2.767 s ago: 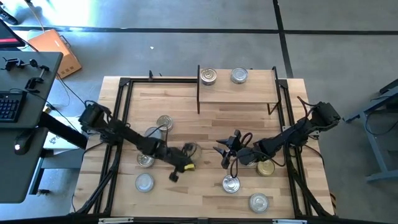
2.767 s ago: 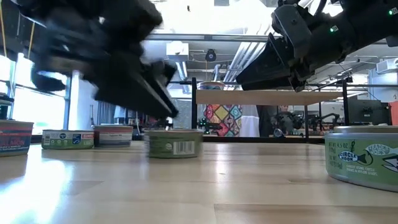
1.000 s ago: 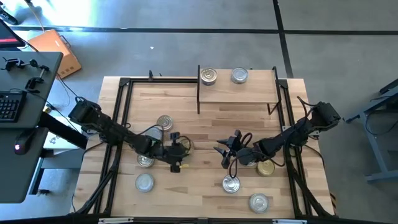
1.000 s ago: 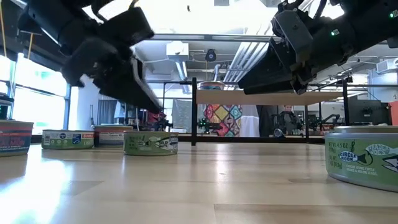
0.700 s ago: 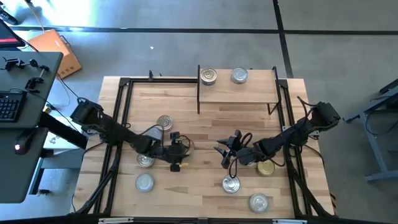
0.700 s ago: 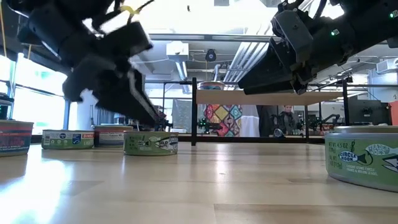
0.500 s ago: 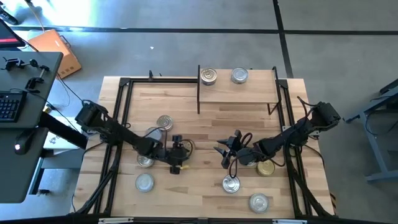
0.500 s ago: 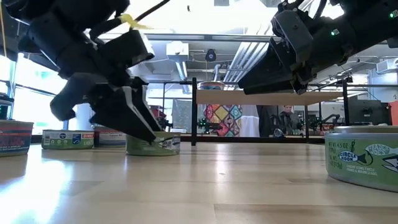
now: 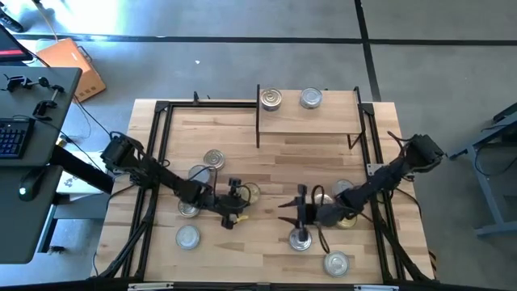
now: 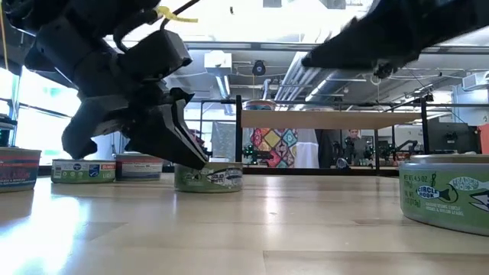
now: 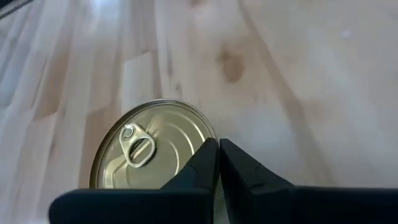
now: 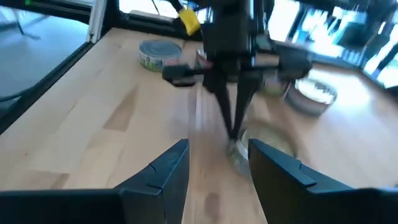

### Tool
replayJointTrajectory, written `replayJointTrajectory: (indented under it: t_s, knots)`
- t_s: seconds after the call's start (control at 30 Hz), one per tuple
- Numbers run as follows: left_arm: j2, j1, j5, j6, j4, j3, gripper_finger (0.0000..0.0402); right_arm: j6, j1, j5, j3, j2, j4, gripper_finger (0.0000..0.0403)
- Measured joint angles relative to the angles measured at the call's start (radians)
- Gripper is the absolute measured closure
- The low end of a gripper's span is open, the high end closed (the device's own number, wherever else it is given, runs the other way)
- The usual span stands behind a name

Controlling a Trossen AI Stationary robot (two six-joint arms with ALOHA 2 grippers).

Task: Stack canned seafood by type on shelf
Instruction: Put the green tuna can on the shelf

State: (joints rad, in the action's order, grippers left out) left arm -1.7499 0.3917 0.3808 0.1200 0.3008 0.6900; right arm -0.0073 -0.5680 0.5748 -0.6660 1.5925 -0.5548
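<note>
The shelf point(image 9: 309, 119) stands at the table's far edge with two tins on its top point(image 9: 271, 99) point(image 9: 310, 98). Several more tins rest on their bases on the table. My left gripper point(image 9: 239, 200) point(image 10: 195, 160) is shut, low over the table's middle. Its fingertips point(image 11: 218, 144) are beside a gold-lidded, green-labelled tin point(image 11: 152, 148) point(image 9: 250, 192) point(image 10: 208, 177). My right gripper point(image 9: 292, 210) point(image 12: 217, 155) is open. It hovers right of centre, pointing toward the left arm, just far of a silver tin point(image 9: 300, 239). My left gripper's shut fingers point(image 10: 183, 145) slant down from the table's left against the green-labelled tin's upper rim point(image 10: 182, 167), on its left side. The outer side of one fingertip lies along the lid's edge point(image 11: 208, 138). The tin stands flat on the table.
Loose tins sit left of centre point(image 9: 214, 158) point(image 9: 188, 208) point(image 9: 188, 237), under the right arm point(image 9: 346, 217) and at the near edge point(image 9: 335, 263). A black frame point(image 9: 157, 145) runs along the table's sides. Bare wood lies between the shelf and the grippers.
My left gripper came down and moved slightly toward the table's far edge, and the green-labelled tin slid a short way right. My right gripper swung toward the near edge and turned to point left, staying open.
</note>
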Motion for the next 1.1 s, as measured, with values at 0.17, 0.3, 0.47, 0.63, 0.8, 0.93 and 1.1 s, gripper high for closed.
replayJointTrajectory:
  t_s: [0.17,0.3,0.47,0.63,0.8,0.93,1.1]
  knots:
    - [-0.004,0.039,-0.016,0.047,0.056,-0.003,0.04,-0.078,-0.004,-0.037,-0.044,0.0,0.027,0.0248]
    - [-0.004,0.058,-0.008,0.047,0.083,-0.003,0.0401,-0.102,0.018,-0.081,-0.057,0.0,0.043,0.0247]
    - [-0.003,0.075,0.018,0.048,0.118,-0.003,0.0401,-0.185,0.031,-0.038,-0.075,0.035,0.071,0.0227]
    - [-0.003,0.076,0.041,0.034,0.134,-0.002,0.0401,-0.218,0.047,-0.032,-0.125,0.108,0.079,0.0177]
    - [-0.001,0.076,0.047,0.013,0.169,-0.002,0.0401,-0.259,0.058,-0.032,-0.179,0.167,0.151,0.0142]
    - [-0.001,0.076,0.047,0.007,0.174,-0.001,0.0401,-0.323,0.058,-0.03,-0.216,0.219,0.192,0.0139]
    - [0.003,0.075,0.055,0.004,0.202,-0.001,0.0401,-0.45,0.058,0.02,-0.278,0.308,0.208,0.0139]
